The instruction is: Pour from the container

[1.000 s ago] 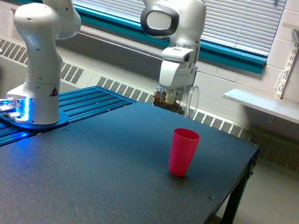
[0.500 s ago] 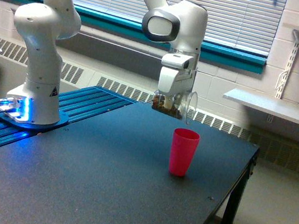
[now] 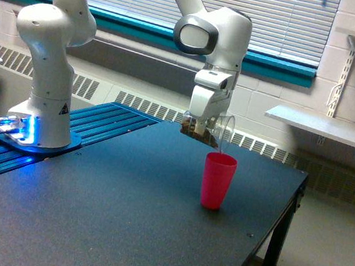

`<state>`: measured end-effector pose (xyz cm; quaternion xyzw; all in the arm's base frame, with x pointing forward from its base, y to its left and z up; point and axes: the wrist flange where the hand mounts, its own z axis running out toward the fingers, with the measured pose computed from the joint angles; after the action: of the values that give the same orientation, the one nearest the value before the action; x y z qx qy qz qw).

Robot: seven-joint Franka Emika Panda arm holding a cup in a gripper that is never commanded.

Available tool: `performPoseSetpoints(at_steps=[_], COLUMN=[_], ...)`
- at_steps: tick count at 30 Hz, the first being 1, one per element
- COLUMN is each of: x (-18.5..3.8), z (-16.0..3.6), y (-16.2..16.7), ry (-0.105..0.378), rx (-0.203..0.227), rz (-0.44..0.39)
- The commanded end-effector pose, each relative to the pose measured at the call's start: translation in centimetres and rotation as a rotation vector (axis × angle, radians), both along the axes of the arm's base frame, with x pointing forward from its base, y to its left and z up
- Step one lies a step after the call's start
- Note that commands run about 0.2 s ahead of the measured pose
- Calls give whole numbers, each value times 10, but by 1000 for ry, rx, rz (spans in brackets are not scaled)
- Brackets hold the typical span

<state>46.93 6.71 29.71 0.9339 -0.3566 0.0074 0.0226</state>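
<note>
Centre of frame, slightly above the middle: the white robot gripper (image 3: 200,124) hung from the arm's wrist with its fingers closed around the small clear see-through plastic cup (image 3: 217,129). The fingers themselves were mostly masked by the cup and by dark brownish contents at its lower left side, so how tightly they sat could not be read.

Clear cup lay tipped nearly on its side, long axis running roughly level, mouth toward the frame's right and angled slightly down. Its rim sat just above the opaque red plastic cup (image 3: 217,180), which stood upright on the dark grey table (image 3: 118,218) right of centre. The clear cup's lip appeared just above the red cup's opening, a little toward its far edge; no touch visible.

Judgement: the pour turned on the lip staying over the red mouth as tilt increased.

Hard to make out: whether anything was falling between the cups, what the brown matter was, and how much of it remained
</note>
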Motion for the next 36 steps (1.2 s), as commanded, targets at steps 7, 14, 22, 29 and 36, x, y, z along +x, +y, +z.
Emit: performPoseSetpoints(at_steps=[7,14,22,29,36], x=[11,16,18,18,19], z=[-3,-5,-7,-9,-11], y=[4,5,5,7,8], ry=[36,43,50,57,75], rx=[7,11,13,19,21], rz=[22,22,25,26,22])
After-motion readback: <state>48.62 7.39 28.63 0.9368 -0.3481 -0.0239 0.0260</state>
